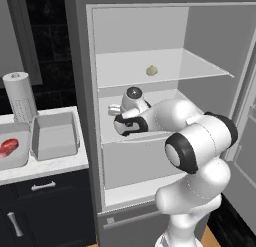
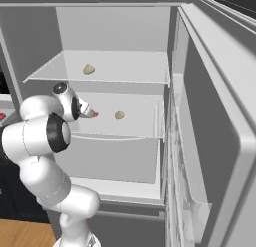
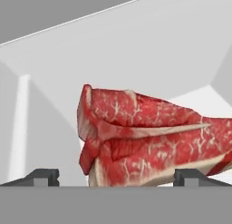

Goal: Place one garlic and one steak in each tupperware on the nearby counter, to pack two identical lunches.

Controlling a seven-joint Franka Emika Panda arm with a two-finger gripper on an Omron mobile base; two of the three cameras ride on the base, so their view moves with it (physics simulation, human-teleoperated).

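Fridge shelves are carrying two garlics; the gripper is gaping wide, its jaws flanking a steak.

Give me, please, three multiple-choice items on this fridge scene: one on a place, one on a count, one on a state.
1. Where is the steak the gripper faces?
A. fridge shelf
B. sink
C. floor

2. How many garlic bulbs lie in the fridge?
A. none
B. two
C. four

3. The gripper is
A. shut on garlic
B. open
C. shut on the steak

Key: 1 A, white shelf walls surround it. 2 B, upper garlic and lower garlic. 3 B, the fingertips stand wide apart.
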